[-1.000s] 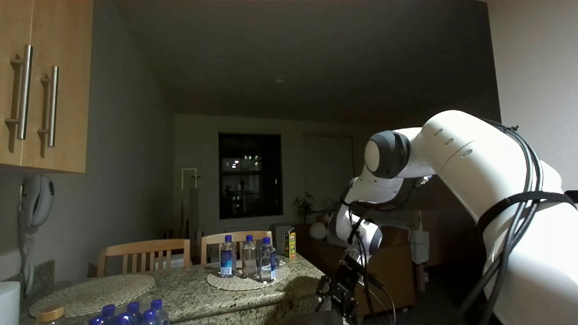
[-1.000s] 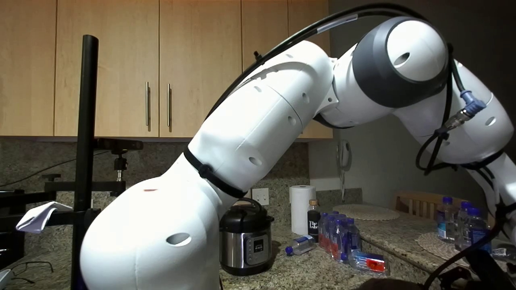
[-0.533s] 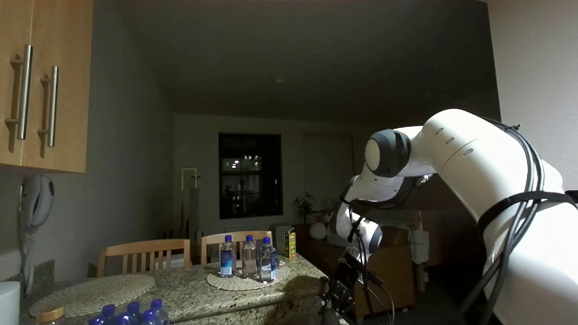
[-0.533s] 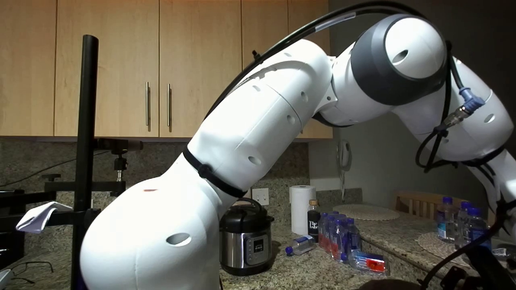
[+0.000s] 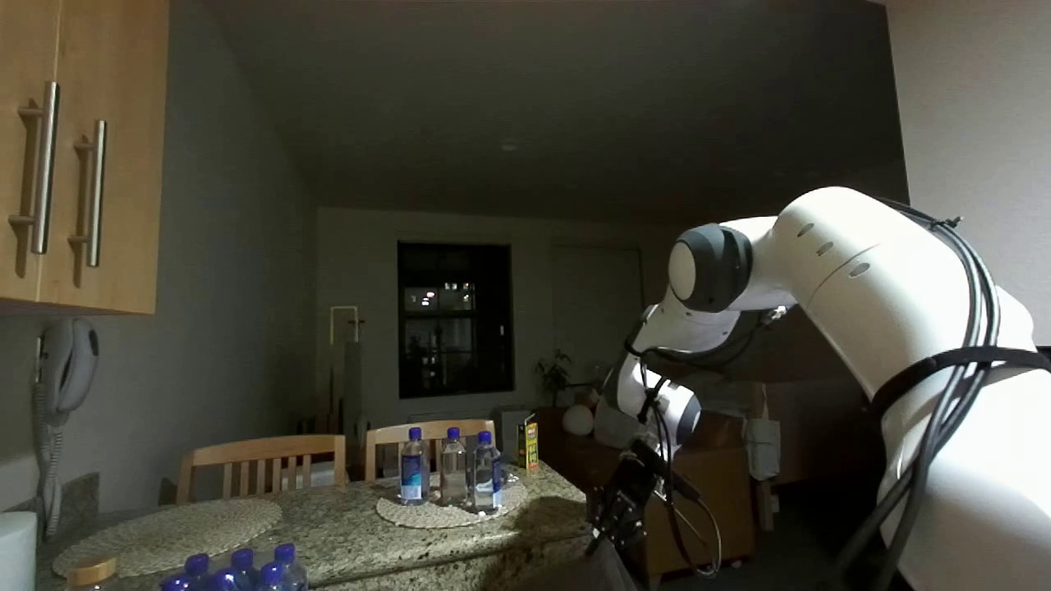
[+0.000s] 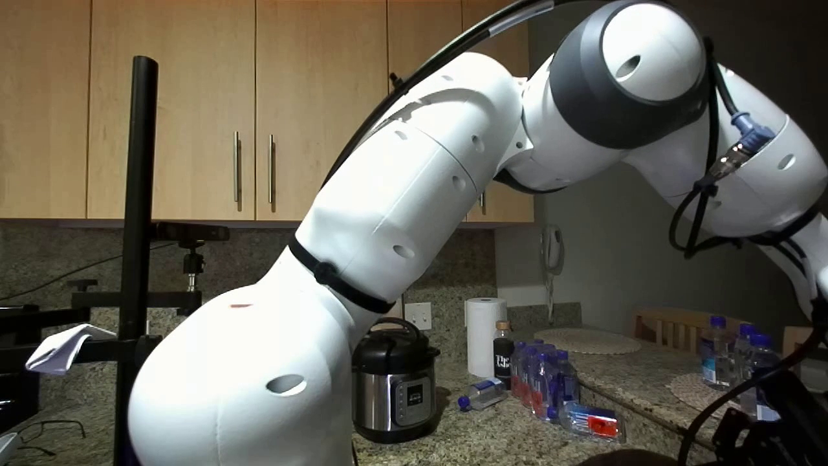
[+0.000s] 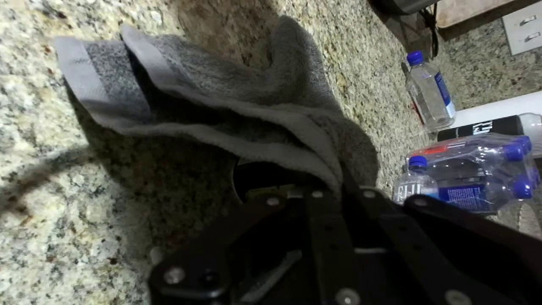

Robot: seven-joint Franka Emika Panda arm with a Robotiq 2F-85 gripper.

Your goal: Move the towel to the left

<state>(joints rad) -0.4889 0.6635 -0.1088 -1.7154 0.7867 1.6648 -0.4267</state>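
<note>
A grey towel [image 7: 309, 80] with pale hems hangs in loose folds over the speckled counter in the wrist view. Its upper part runs in between the dark fingers of my gripper [image 7: 340, 186], which are shut on it. Part of the towel's underside lies in deep shadow. At the bottom of an exterior view, the towel [image 5: 603, 570] shows as a grey peak just below the gripper [image 5: 598, 542]; the frame edge cuts off the rest. Only part of the gripper's dark body shows in the lower right corner of another exterior view.
On the counter [image 6: 453, 446] stand a pressure cooker [image 6: 394, 382], a paper towel roll [image 6: 485, 336] and a wrapped bottle pack [image 7: 474, 173]. Two bottles lie loose. Upright bottles [image 5: 452, 472] stand on a woven mat on the raised ledge.
The gripper's fingers have closed from a wide spread onto the towel. The arm has risen a little, and a peak of towel now shows under the gripper.
</note>
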